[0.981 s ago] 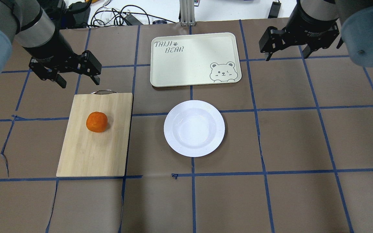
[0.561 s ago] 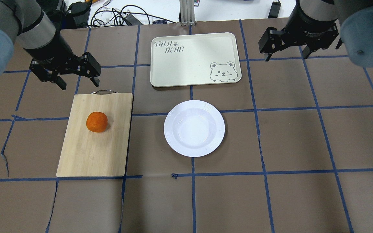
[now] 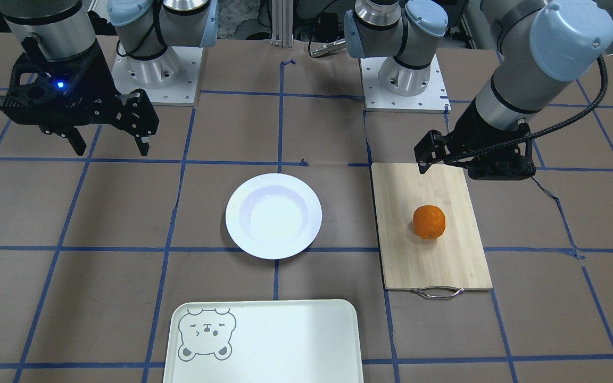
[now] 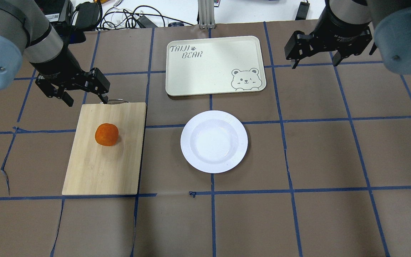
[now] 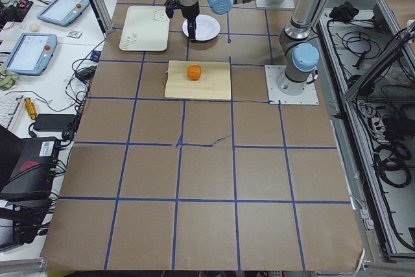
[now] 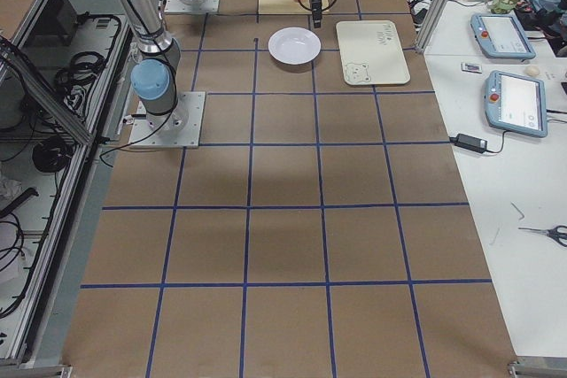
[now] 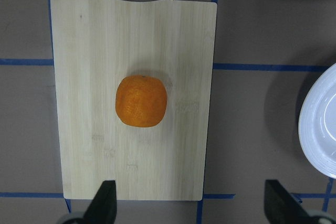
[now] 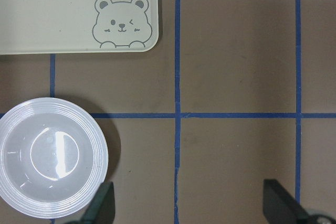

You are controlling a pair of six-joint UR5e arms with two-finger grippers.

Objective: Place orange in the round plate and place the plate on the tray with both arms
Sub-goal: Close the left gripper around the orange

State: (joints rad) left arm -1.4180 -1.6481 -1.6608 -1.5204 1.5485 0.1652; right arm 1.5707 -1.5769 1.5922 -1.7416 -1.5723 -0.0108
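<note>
The orange (image 4: 106,134) rests on a wooden cutting board, also in the left wrist view (image 7: 141,101). The white round plate (image 4: 214,141) sits empty on the table to its right. Beyond it lies the mint-white tray (image 4: 212,64) with a bear face, holding nothing. My left gripper (image 4: 86,100) hovers open high over the board, short of the orange and apart from it. My right gripper (image 4: 314,62) hangs open to the right of the tray, over bare table. In the right wrist view the plate (image 8: 52,158) and the tray (image 8: 63,9) lie off to the left.
The cutting board (image 4: 102,167) with a metal handle (image 4: 112,101) lies left of the plate. Brown paper with blue tape lines covers the table. Cables and devices lie past the far edge (image 4: 127,18). Both arm bases (image 3: 402,80) stand on the robot's side.
My left gripper has come down a little, its fingertips still high above the board. The right gripper has barely moved. Orange, plate and tray are unmoved.
</note>
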